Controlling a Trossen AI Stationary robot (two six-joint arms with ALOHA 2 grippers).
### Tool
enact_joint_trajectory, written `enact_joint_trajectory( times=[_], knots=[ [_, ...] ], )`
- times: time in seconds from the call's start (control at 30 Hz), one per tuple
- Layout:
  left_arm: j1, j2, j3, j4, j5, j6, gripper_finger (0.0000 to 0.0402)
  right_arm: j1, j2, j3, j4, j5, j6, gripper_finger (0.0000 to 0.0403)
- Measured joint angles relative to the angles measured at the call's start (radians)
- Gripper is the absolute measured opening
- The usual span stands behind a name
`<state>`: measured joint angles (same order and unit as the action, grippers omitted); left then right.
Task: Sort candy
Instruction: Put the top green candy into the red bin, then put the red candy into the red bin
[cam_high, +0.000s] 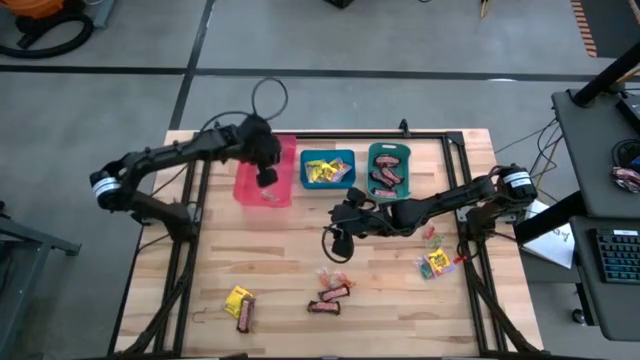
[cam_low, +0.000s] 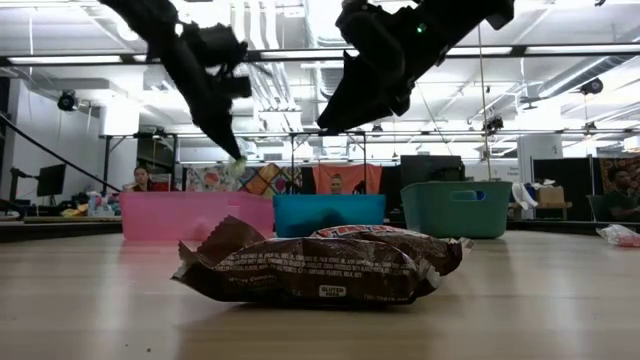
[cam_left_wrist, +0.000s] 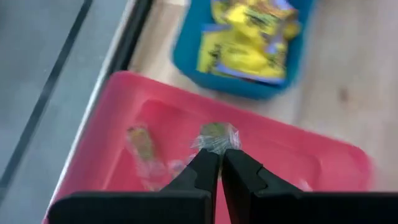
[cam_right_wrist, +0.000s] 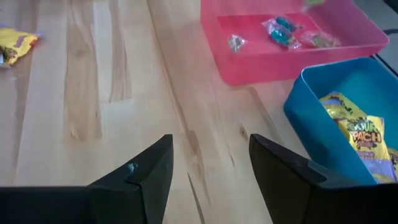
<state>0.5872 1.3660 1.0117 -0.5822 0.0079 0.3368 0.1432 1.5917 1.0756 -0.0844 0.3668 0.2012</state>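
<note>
My left gripper (cam_high: 266, 176) hangs over the pink bin (cam_high: 250, 185), shut on a small clear-wrapped candy (cam_left_wrist: 216, 137). More clear-wrapped pieces (cam_right_wrist: 283, 28) lie on that bin's floor. Yellow packets (cam_high: 325, 172) fill the blue bin (cam_high: 345, 158), and dark bars (cam_high: 385, 178) lie in the teal bin (cam_high: 403, 150). My right gripper (cam_high: 338, 240) hovers open above bare wood mid-table. Loose candy rests flat on the table: dark bars (cam_high: 332, 298), a yellow packet (cam_high: 237, 299), another yellow packet (cam_high: 437, 262). My left gripper pinches the clear-wrapped candy by its crinkled wrapper (cam_left_wrist: 214, 144) between the two fingertips (cam_left_wrist: 205, 158), coming from above and pointing down. The piece is lifted clear, above the pink bin's floor.
The three bins stand in a row along the table's far edge. Black rails (cam_high: 455, 160) frame the table's sides. A dark bar (cam_low: 320, 265) lies close before the low camera. People sit in the room behind (cam_low: 138, 180). Bare wood lies between the bins and the loose candy.
</note>
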Motion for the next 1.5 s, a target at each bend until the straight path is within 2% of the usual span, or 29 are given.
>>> enact_joint_trajectory(
  times=[0.1, 0.23, 0.43, 0.67, 1.13, 1.33, 1.5],
  knots=[
    [0.074, 0.047, -0.019, 0.064, 0.036, 0.02, 0.0, 0.0, 0.0, 0.0, -0.012, 0.0, 0.01, 0.0203],
    [0.121, 0.129, -0.015, 0.086, 0.04, 0.056, 0.0, 0.0, 0.0, 0.0, -0.015, 0.0, 0.011, 0.0203],
    [0.145, 0.236, -0.014, 0.131, 0.045, 0.062, 0.0, 0.0, 0.0, 0.0, -0.03, 0.0, 0.028, 0.0203],
    [0.144, 0.27, -0.014, 0.149, 0.047, 0.057, 0.0011, 0.0, 0.0, 0.0, -0.065, 0.0, 0.064, 0.0203],
    [0.143, 0.184, -0.014, 0.12, 0.026, -0.004, 0.0142, 0.0, 0.0, -0.001, -0.096, 0.0, 0.081, 0.0203],
    [0.128, 0.084, -0.015, 0.111, 0.023, -0.106, 0.0156, 0.0, 0.0, -0.001, -0.128, -0.002, 0.098, 0.0203],
    [0.046, -0.021, -0.041, 0.134, 0.058, -0.194, 0.0154, 0.0, 0.0, 0.003, -0.198, -0.01, 0.148, 0.0203]
  ],
)
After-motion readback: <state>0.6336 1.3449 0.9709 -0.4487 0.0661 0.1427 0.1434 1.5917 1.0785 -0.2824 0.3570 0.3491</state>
